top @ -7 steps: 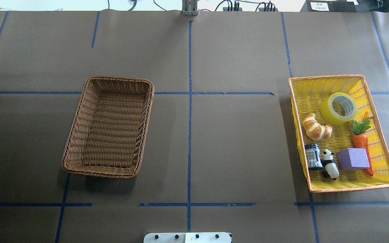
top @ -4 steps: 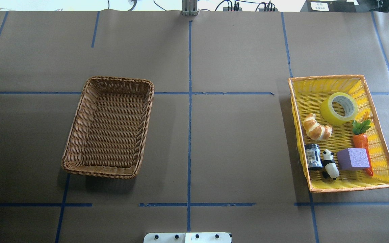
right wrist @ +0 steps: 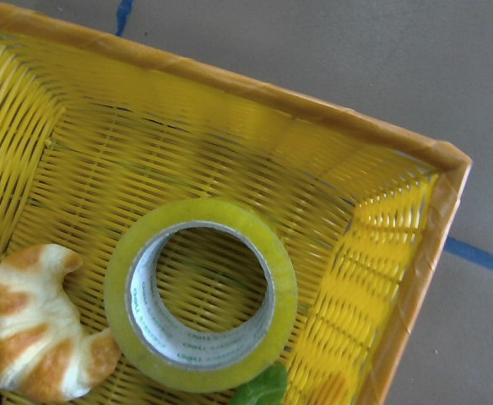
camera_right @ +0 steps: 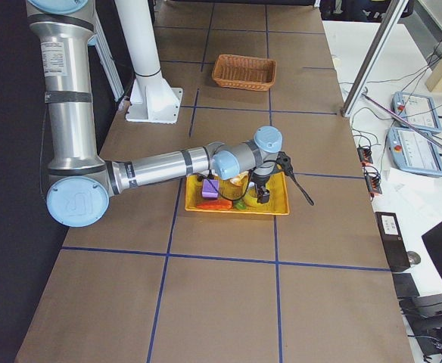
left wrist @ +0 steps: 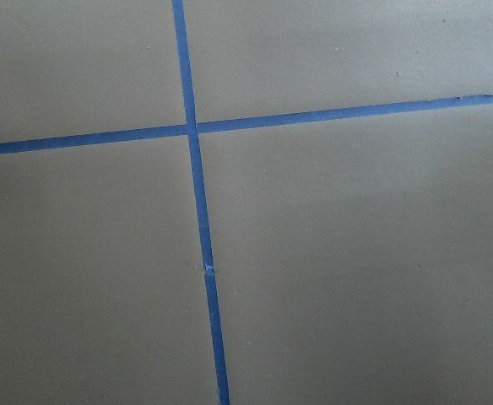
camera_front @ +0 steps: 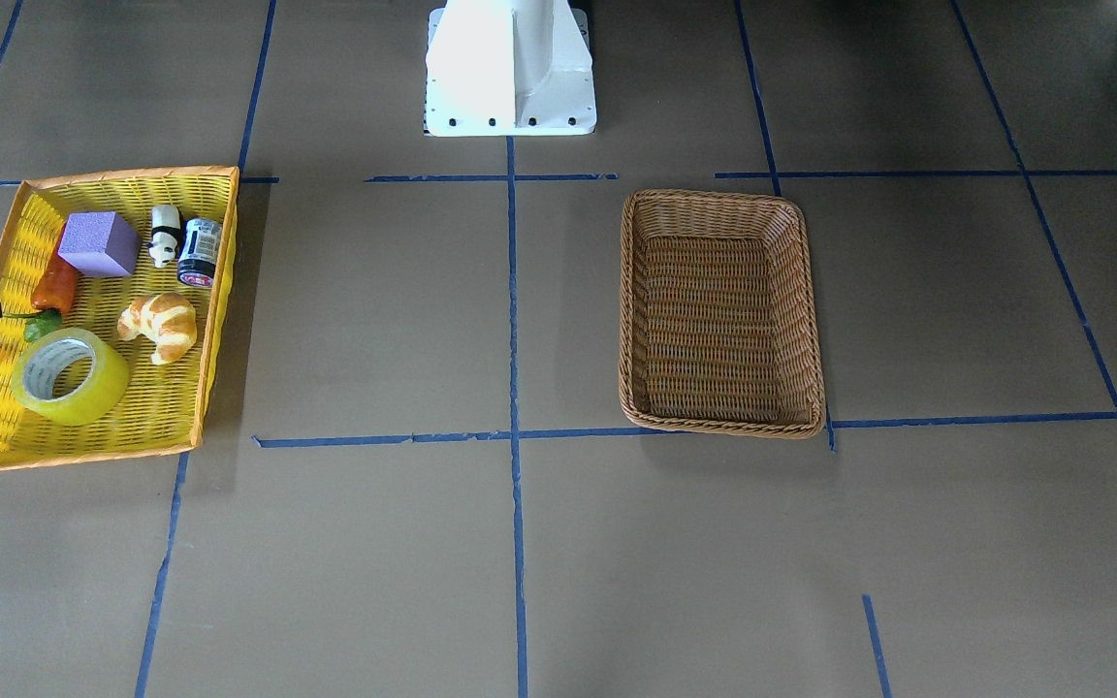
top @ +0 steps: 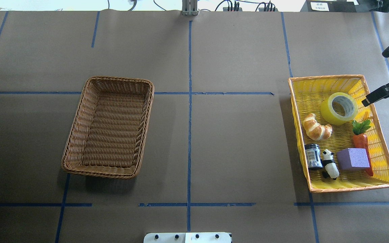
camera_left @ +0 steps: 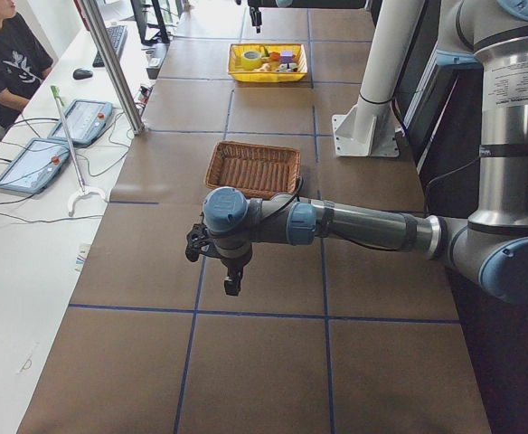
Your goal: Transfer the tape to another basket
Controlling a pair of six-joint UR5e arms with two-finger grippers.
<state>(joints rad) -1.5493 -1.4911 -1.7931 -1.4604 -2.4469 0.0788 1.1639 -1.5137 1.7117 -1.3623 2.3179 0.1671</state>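
There are two woven containers on the table: one yellow tray (top: 349, 188) with an orange rim and one brown wicker basket (top: 108, 135), which sits well apart from the yellow tray. Six things lie inside the yellow tray, one of each kind: one tape (top: 328, 113) roll, one croissant (top: 316, 127), one carrot (top: 360, 141), one purple block (top: 352, 159), one panda figure (top: 330, 164) and one small dark jar (top: 313, 156). Two robot arms show: the right arm (camera_right: 160, 166) reaching over the yellow tray and the left arm (camera_left: 354, 221) far from it.

Brown table (top: 235, 141), blue grid lines (top: 189, 135): basket (top: 108, 135) left, yellow tray (top: 312, 98) right, well apart.
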